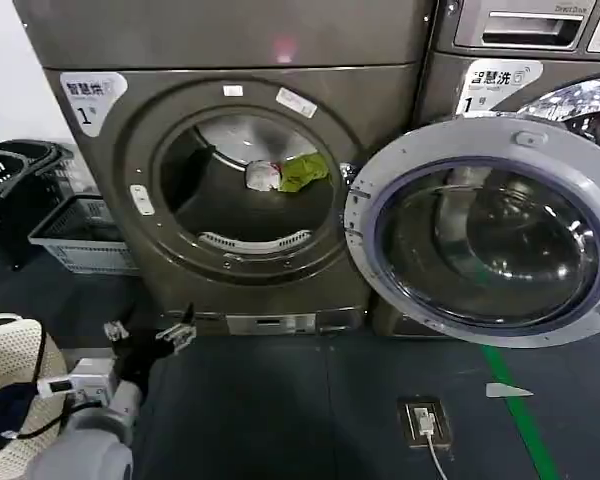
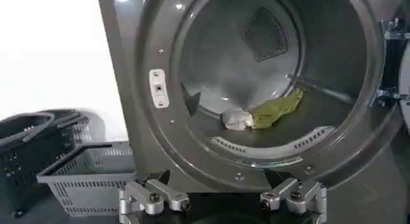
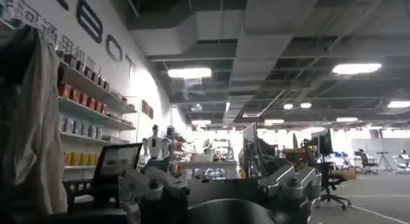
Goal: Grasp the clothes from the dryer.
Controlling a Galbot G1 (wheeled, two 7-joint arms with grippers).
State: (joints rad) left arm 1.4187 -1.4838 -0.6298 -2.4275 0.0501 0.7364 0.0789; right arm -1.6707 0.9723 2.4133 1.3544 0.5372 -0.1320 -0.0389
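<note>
Left gripper (image 1: 148, 333) spread wide, empty, low before the dryer (image 1: 100, 190); aim up toward 1 o'clock, clearing the rim, onto the clothes (image 1: 285, 173). Right gripper (image 3: 221, 187) released, moving elsewhere.

The dryer (image 1: 250, 180) runs off the head view's top edge, so its upper panel is cut away. Deep in its drum, the clothes (image 1: 285, 174) sit bunched, their folds too small to sort out. Beside the dryer, the open door (image 1: 485, 225) covers most of the neighbouring machine (image 1: 530, 60). The stacked baskets (image 1: 40, 200) on the dryer's other side are clipped by the frame's edge.
</note>
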